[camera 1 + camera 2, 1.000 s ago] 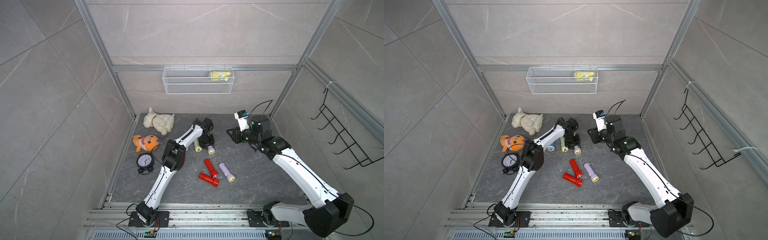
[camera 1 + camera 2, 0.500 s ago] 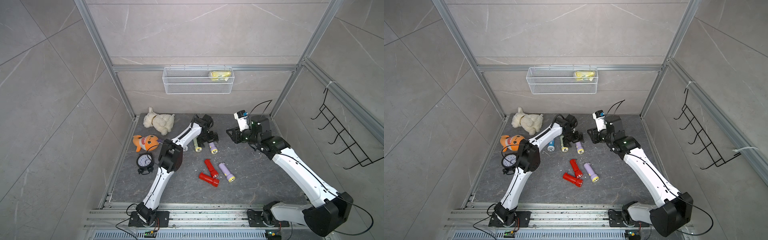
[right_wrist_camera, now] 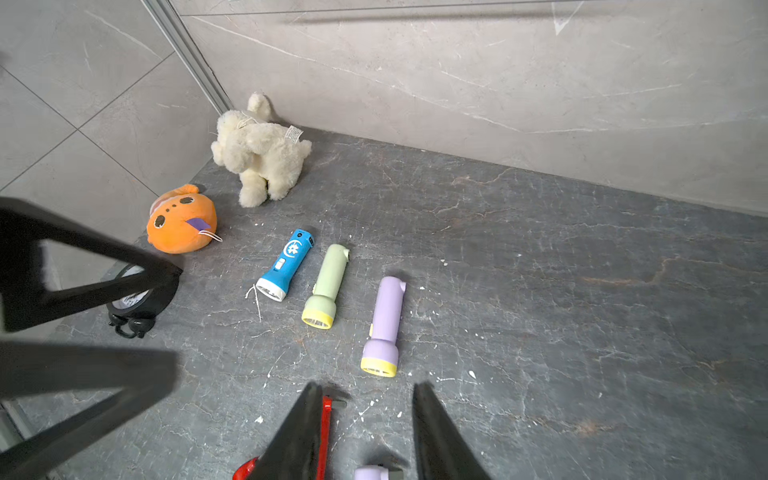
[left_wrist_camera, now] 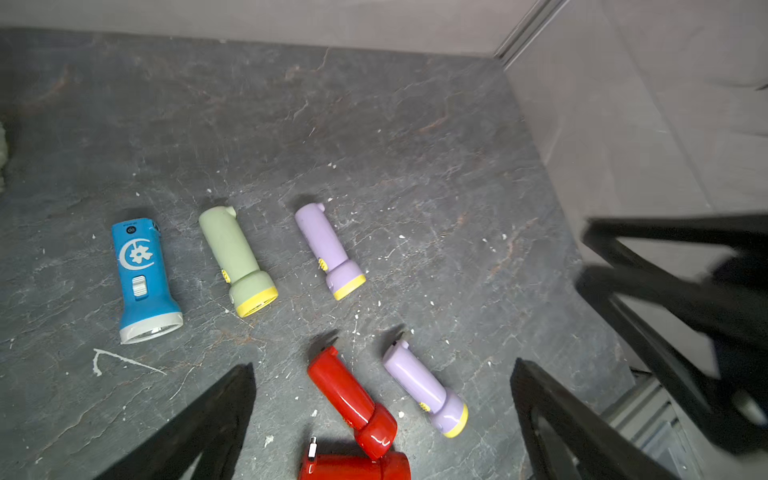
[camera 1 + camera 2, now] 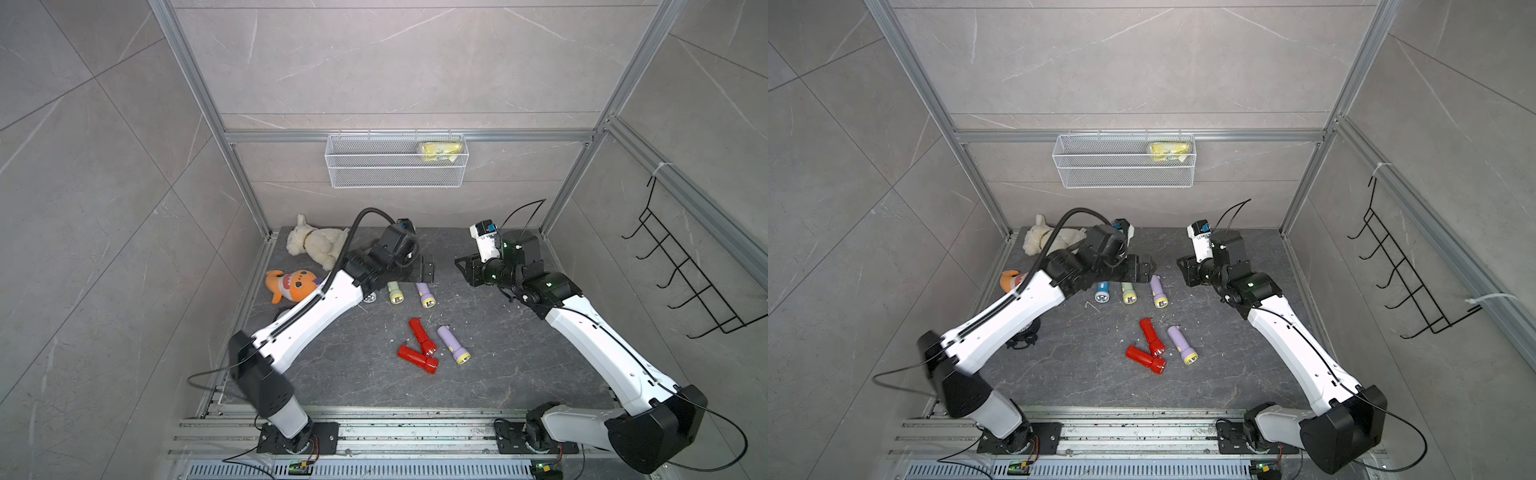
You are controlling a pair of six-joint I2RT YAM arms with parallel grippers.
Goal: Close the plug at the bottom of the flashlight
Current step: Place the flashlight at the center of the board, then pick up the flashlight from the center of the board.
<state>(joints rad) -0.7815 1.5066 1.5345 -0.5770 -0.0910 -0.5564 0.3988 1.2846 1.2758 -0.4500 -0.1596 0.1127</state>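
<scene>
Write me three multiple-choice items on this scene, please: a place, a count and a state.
1. Where does the yellow packet lie? A in the wire basket; B on the hook rack; C beside the clock.
2. How many flashlights lie on the floor? A four; B five; C six.
3. The left gripper is: A shut on a red flashlight; B open, empty; C shut on the clock.
A: it sits inside the mesh walls. C: blue, green, two purple, two red. B: its fingers stand wide apart, gripping nothing.
</scene>
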